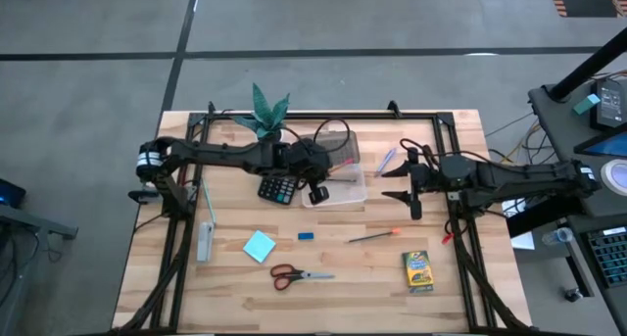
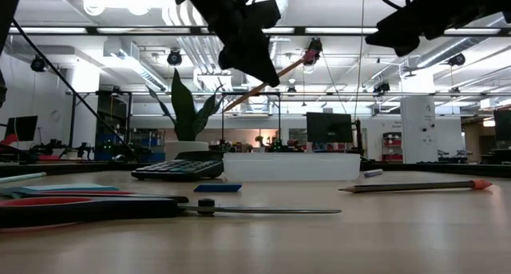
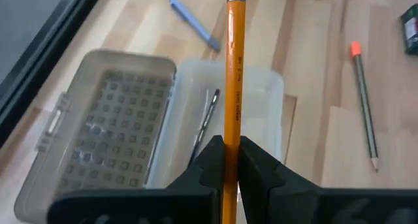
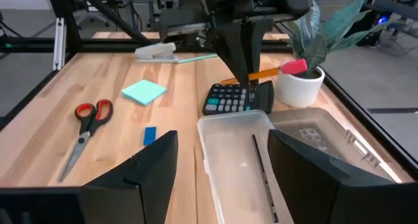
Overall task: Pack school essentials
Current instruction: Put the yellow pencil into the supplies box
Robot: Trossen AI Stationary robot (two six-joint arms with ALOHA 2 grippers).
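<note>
My left gripper (image 1: 316, 185) hangs above the open clear box (image 1: 338, 184), shut on a yellow pencil (image 3: 233, 80) with a pink eraser (image 4: 294, 66). A dark pen (image 3: 205, 123) lies inside the box. My right gripper (image 4: 222, 168) is open and hovers to the right of the box (image 4: 235, 152), touching nothing. Flat on the table are red-handled scissors (image 1: 294, 273), a light-blue note pad (image 1: 260, 246), a small blue eraser (image 1: 307, 235), an orange-tipped pencil (image 1: 376, 236), a blue pen (image 1: 385, 161) and the crayon box (image 1: 418, 270). My left gripper pinches the pencil's shaft (image 3: 233, 136) between its two fingers, well back from the eraser end. The pencil lies across the fingers. It is lifted clear above the box and tilted, with the eraser end (image 2: 310, 50) higher and toward the table's right.
A calculator (image 1: 279, 189) sits just left of the box, with a potted plant (image 1: 266, 116) behind it. The box's grey lid (image 3: 108, 119) lies open beside the tray. A stapler (image 1: 204, 240) lies near the left frame rail. Bare wood shows along the near edge.
</note>
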